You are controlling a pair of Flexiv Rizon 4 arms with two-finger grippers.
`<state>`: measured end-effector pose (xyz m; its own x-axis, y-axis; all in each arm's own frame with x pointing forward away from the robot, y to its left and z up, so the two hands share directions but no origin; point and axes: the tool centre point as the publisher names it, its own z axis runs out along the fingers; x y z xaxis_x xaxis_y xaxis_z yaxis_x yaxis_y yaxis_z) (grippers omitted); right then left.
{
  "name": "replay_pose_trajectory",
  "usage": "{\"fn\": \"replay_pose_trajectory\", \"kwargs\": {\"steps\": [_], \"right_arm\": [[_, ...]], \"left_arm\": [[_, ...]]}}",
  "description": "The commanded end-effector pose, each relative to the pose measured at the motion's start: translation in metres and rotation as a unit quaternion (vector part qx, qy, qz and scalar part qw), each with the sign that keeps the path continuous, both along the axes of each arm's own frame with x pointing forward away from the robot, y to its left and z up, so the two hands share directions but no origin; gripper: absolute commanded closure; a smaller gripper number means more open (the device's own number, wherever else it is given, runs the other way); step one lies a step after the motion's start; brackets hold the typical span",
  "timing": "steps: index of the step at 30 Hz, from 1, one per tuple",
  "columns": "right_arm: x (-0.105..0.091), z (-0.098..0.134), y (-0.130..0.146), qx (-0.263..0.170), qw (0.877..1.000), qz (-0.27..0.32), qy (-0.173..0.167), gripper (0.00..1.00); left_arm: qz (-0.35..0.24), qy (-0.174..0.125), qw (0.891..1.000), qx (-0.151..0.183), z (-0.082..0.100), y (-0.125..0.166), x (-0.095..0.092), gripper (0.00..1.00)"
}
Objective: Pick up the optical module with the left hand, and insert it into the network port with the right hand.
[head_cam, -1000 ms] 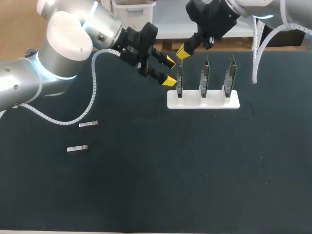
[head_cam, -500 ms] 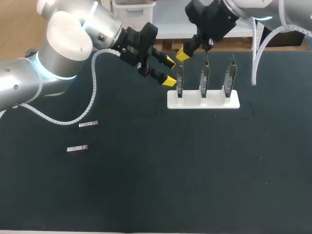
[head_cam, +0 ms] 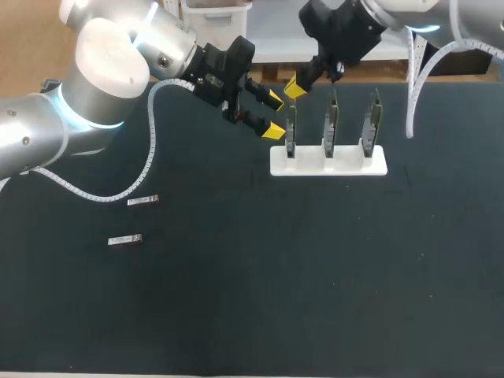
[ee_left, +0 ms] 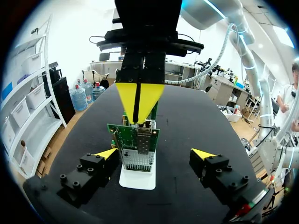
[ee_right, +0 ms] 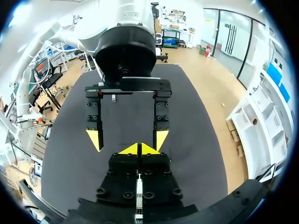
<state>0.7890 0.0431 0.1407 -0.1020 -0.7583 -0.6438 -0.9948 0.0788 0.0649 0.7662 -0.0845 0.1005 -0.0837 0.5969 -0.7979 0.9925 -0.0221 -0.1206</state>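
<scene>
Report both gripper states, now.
Left gripper: open, holding nothing.
Right gripper: shut, tips together; whether anything is pinched between them cannot be told.

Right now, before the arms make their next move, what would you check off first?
1. Right gripper shut: ok.
2. Right gripper poised above the network port of the end board: ok.
3. Left gripper open and clear of that board: ok.
4. Module lined up squarely with the port: cannot tell.
5. White holder sitting level: ok.
</scene>
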Motion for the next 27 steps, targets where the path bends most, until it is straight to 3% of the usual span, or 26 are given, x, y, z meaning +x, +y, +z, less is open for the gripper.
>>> {"fn": "replay_pose_trajectory", "kwargs": {"steps": [1,14,24,27], "right_arm": [[0.000,0.000,-0.002,0.007,1.000,0.001,-0.004,1.00],[-0.002,0.031,-0.012,0.067,0.998,-0.002,-0.007,1.00],[-0.007,0.034,-0.059,0.076,0.997,-0.014,-0.002,1.00],[-0.008,0.034,-0.077,0.094,0.995,-0.016,0.014,1.00]], "left_arm": [[0.001,0.000,1.000,0.002,0.001,0.000,0.000,0.00],[0.001,0.000,1.000,0.002,0.001,0.000,0.000,0.00],[0.001,0.000,1.000,0.002,0.001,0.000,0.000,0.00],[0.001,0.000,1.000,0.002,0.001,0.000,0.000,0.00]]}}
